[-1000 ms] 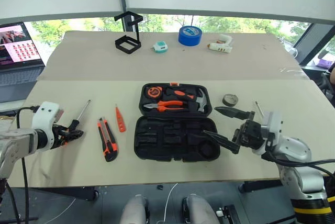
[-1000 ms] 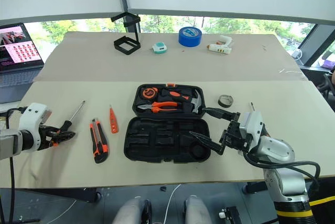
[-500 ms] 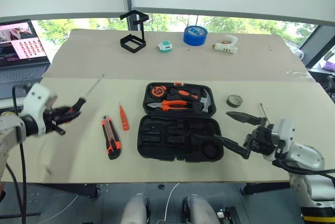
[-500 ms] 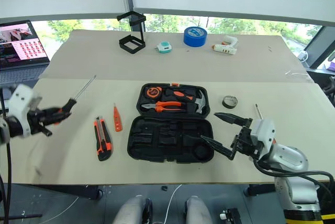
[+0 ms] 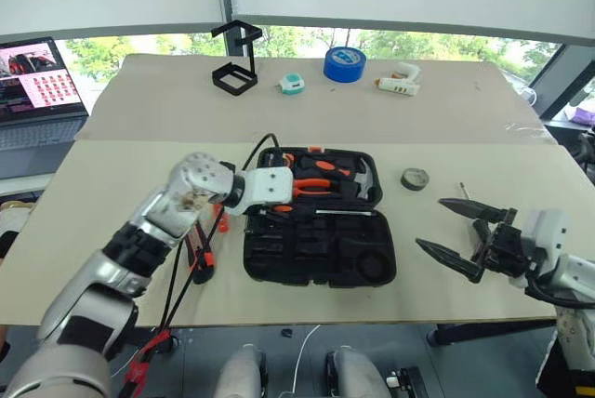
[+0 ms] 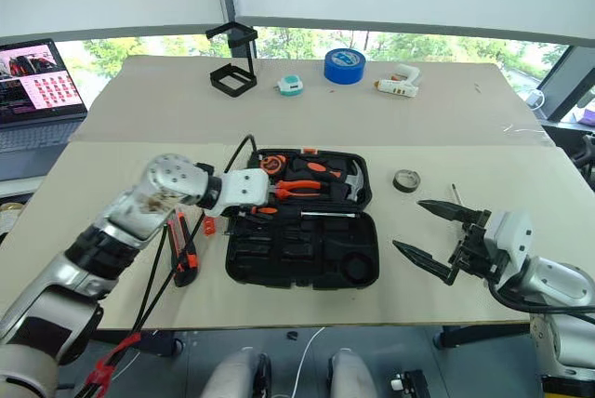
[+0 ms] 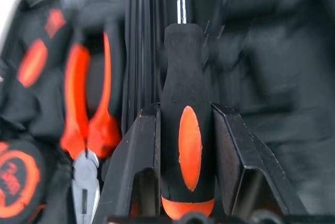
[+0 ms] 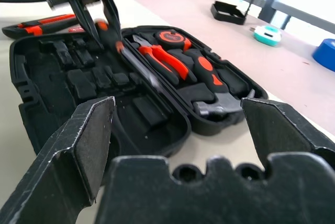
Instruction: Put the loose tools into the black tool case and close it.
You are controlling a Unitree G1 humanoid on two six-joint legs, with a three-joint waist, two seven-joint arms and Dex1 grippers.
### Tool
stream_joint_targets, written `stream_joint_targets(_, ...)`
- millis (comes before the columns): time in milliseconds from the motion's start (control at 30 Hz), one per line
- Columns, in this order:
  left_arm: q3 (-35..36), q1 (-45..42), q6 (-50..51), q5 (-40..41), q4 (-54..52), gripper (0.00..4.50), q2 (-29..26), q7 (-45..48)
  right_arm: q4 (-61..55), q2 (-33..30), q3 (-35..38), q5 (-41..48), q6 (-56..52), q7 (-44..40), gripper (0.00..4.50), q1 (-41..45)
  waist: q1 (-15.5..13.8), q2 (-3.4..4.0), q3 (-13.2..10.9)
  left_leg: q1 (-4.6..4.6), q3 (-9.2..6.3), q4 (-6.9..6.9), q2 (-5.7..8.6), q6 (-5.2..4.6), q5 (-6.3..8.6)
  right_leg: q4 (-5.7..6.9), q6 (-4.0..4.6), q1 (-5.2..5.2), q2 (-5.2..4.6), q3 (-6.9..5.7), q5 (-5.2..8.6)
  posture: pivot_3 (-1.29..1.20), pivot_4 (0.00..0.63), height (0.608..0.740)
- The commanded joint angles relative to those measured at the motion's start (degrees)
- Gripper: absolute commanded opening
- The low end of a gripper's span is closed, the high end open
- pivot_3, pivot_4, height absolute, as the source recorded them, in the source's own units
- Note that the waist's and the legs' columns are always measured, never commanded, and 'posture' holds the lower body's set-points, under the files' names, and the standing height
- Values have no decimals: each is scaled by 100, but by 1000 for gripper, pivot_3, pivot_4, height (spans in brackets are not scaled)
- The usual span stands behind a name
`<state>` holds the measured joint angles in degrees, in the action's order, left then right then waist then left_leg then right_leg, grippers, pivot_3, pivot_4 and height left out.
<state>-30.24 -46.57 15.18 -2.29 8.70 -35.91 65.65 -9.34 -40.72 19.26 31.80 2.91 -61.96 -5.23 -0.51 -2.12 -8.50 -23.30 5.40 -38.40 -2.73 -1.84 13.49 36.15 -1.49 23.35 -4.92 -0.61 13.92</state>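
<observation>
The case (image 5: 316,249) is black inside and out, with a small orange latch (image 5: 311,149) at its far edge. The screwdriver (image 7: 187,145) has a black handle with an orange oval and orange end, and a silver shaft. The pliers (image 5: 321,188) have orange handles. The knife (image 6: 182,247) is orange and black. The table (image 5: 307,100) is beige, the large tape roll (image 5: 344,64) blue, the small tape roll (image 5: 414,178) grey-black, the wire stand (image 5: 232,68) black.

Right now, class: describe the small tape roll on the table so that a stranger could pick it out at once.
Find the open black tool case in the middle of the table. Just past its right edge, level with the lid half, the small grey-black tape roll lies flat. Unlike the big blue tape roll at the far edge, it is dull, dark and much smaller.
</observation>
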Motion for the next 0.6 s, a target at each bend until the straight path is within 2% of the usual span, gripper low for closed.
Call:
stream_joint_targets(33,36,-185,175,-326,59,877,143,-153,-438,86,156,77,-13,173,4500,-153,-16,0,0,0,0,-2,0,0,0,1,0,-1,0,1,0,0,150,740)
stream_joint_targets(267,-36,-18,374,-499,-293,877,-4,274,-567,204,107,28,2,362,4500,-253,-21,2,-1,-8,-27,-38,-1,-16,10,9,-9,-7,-8,1,-6,0,150,740)
stream_joint_targets(600,57,-42,669,-798,-209,877,209,-53,-598,222,-47,57,-67,424,4500,-144,-34,2,-1,-9,-39,-44,1,-19,11,9,-11,-10,-8,-1,-7,0,150,740)
